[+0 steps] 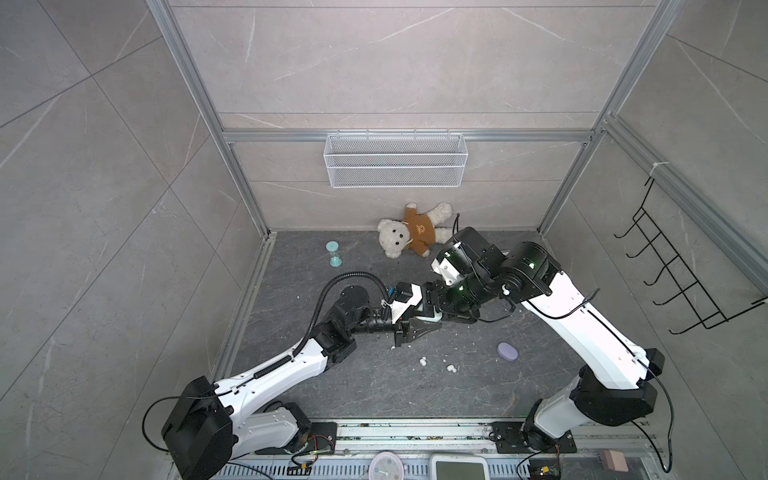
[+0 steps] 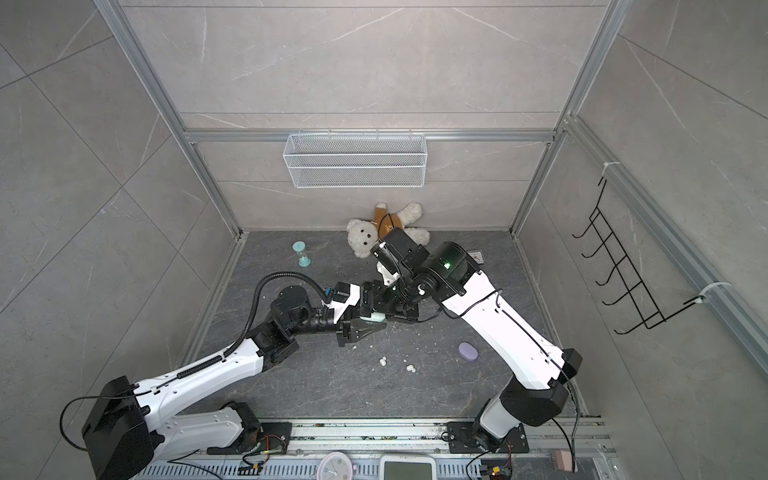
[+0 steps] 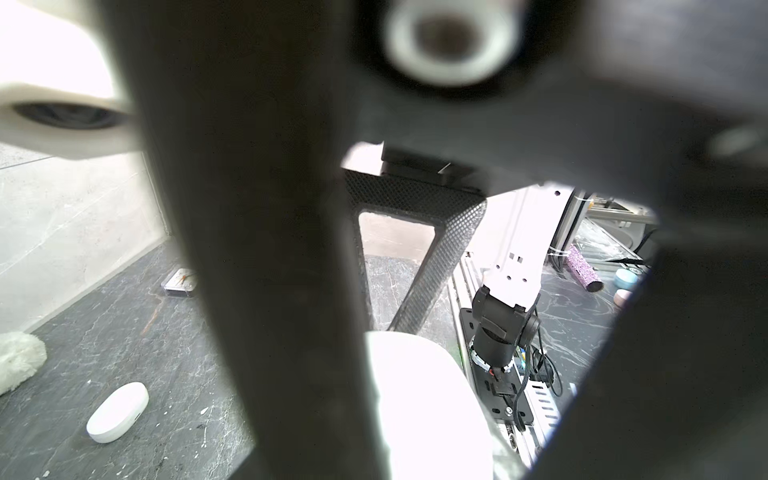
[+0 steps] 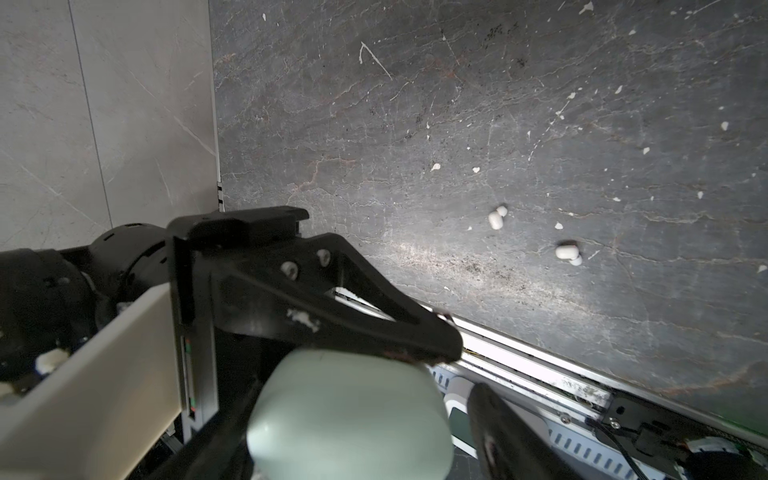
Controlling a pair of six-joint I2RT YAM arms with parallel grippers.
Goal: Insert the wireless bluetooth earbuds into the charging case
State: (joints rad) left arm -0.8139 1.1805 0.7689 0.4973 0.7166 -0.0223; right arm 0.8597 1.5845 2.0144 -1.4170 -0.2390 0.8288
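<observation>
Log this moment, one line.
left gripper: shut on mint case | right gripper: open, beside it | white earbuds: on table

No legible word, brand or number anywhere: just a wordless bear-face emblem on the brown sweater (image 1: pixel 417 240) of the teddy bear (image 1: pixel 394 242), dial marks too small to read on the round pink clock (image 1: pixel 386 466), nothing discernible on the white display (image 1: pixel 458 468) beside it, and blurred reddish marks on a clear box (image 3: pixel 179 283).

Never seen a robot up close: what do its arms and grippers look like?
The left arm and right arm have white shells and black joints. A ribbed black hose runs along the left; thin black cables and green lights mark the right. The left gripper and right gripper are black, with triangular cut-out fingers.
</observation>
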